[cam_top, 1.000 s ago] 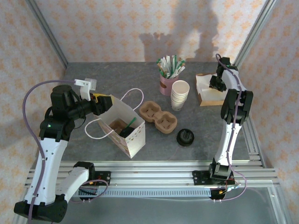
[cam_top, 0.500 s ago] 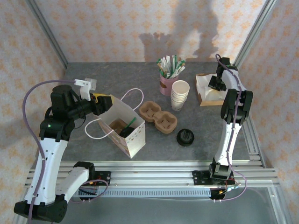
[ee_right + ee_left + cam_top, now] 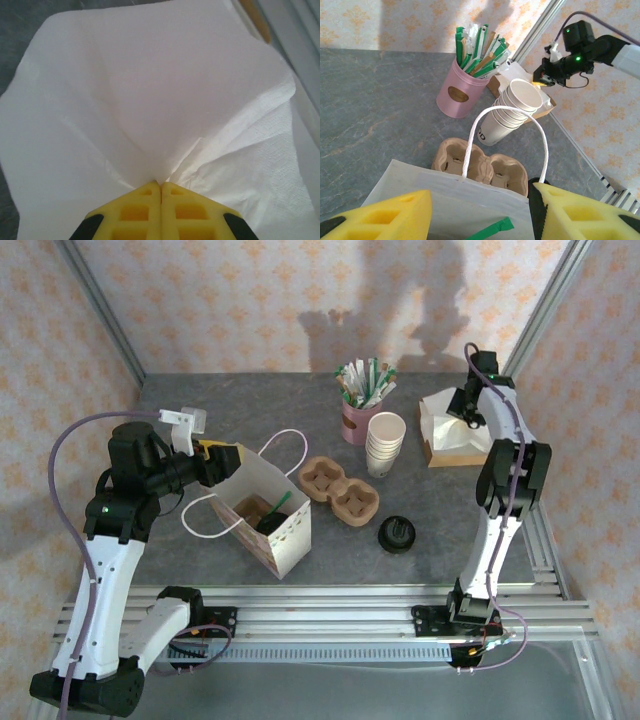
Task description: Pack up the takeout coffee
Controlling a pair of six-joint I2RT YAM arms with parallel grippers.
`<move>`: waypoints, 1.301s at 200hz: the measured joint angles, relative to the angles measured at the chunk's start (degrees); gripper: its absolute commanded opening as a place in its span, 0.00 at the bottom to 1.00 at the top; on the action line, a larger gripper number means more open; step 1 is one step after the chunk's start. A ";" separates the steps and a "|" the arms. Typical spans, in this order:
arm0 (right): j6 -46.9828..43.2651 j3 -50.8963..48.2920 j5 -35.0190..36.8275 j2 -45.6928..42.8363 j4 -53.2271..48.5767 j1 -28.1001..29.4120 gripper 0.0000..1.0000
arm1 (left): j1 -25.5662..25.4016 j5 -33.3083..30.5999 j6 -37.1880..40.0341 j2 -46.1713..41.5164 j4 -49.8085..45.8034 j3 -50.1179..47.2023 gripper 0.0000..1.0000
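A white paper bag (image 3: 285, 530) stands open at the left of the table. Inside it a round black lid (image 3: 270, 524) sits beside a brownish body with a green stirrer; this looks like the takeout coffee. My left gripper (image 3: 225, 462) is at the bag's back left rim. In the left wrist view that gripper (image 3: 481, 192) is open, its yellow fingers wide apart with the bag's wall (image 3: 470, 200) between them. Touch on the bag is unclear. At the back right, my right gripper (image 3: 468, 412) is shut on a white napkin (image 3: 150, 100), which rises in a tent.
A brown two-cup carrier (image 3: 340, 490) lies right of the bag. A squat black lid (image 3: 396, 534) rests nearer the front. A stack of white cups (image 3: 385, 445) and a pink pot of stirrers (image 3: 357, 420) stand behind. The napkins sit in a cardboard tray (image 3: 452, 452).
My right gripper has closed on the napkin and moved up and back, pulling it into a peak. The left arm and the bag have not moved.
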 measured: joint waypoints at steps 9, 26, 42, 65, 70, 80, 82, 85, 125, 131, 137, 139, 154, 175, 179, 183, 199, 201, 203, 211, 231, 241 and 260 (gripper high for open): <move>0.02 -0.31 0.98 -1.57 0.52 0.72 0.00 | 0.00 0.00 0.02 0.00 0.00 0.00 0.55; 0.22 -1.49 3.17 -4.79 1.68 2.08 0.00 | 0.00 0.00 0.02 0.00 0.00 -0.02 0.55; 0.59 -2.93 5.22 -7.82 2.45 3.30 0.00 | 0.04 0.00 0.02 0.00 0.00 -0.02 0.55; 1.31 -5.31 6.62 -12.11 3.19 4.39 0.00 | 0.35 -0.02 0.00 0.02 0.02 -0.04 0.55; 1.53 -5.90 6.80 -12.98 3.48 4.52 0.00 | 0.35 -0.02 0.00 0.07 0.02 -0.04 0.55; 1.84 -7.52 7.06 -15.23 4.07 4.98 0.00 | 0.35 -0.02 0.00 0.15 0.02 -0.04 0.55; 1.99 -7.89 7.19 -15.67 4.20 5.09 0.00 | 0.35 -0.02 0.00 0.17 0.02 -0.04 0.55; 1.97 -8.33 7.23 -16.24 4.28 5.20 0.00 | 0.35 -0.02 0.00 0.24 0.02 -0.07 0.55; 3.39 -11.93 7.85 -24.44 5.49 8.24 0.00 | 0.35 -0.04 0.02 0.44 0.07 -0.44 0.55; 3.50 -12.11 7.87 -25.55 5.66 8.90 0.00 | 0.35 -0.04 0.02 0.52 0.07 -0.44 0.55; 3.65 -12.17 7.85 -26.84 5.73 9.70 0.00 | 0.35 -0.04 0.02 0.59 0.07 -0.44 0.55; 3.69 -12.20 7.85 -27.12 5.73 9.84 0.00 | 0.35 -0.04 0.02 0.63 0.07 -0.44 0.55; 4.00 -12.26 7.54 -29.94 5.88 11.89 0.00 | 0.35 -0.04 0.02 0.72 0.07 -0.44 0.55; 4.87 -12.68 6.45 -33.73 6.16 15.63 0.00 | 0.35 -0.24 0.02 0.74 0.07 -0.48 0.55; 4.98 -12.76 6.27 -34.38 6.16 16.48 0.00 | 0.35 -0.26 0.02 0.74 0.09 -0.55 0.55; 5.22 -12.83 6.03 -34.93 6.23 17.35 0.00 | 0.35 -0.28 0.00 0.74 0.09 -0.59 0.55; 5.86 -13.20 5.38 -37.29 6.36 21.38 0.00 | 0.35 -0.48 -0.22 0.74 0.24 -0.87 0.55; 5.90 -13.25 5.27 -37.55 6.38 21.92 0.00 | 0.35 -0.48 -0.24 0.74 0.24 -0.90 0.55; 6.03 -13.29 5.11 -37.81 6.43 22.51 0.00 | 0.35 -0.48 -0.24 0.74 0.24 -0.94 0.55; 6.47 -13.51 4.94 -38.77 6.69 24.83 0.00 | 0.35 -0.50 -0.42 0.74 0.24 -1.05 0.55; 7.93 -14.25 3.45 -41.16 7.98 30.40 0.00 | 0.35 -0.61 -0.87 0.76 0.28 -1.07 0.55; 8.79 -14.64 2.45 -42.25 8.81 32.70 0.00 | 0.35 -0.68 -1.16 0.74 0.42 -1.07 0.55; 10.23 -14.93 1.46 -43.74 10.16 37.07 0.00 | 0.35 -1.16 -1.46 0.74 0.48 -1.07 0.56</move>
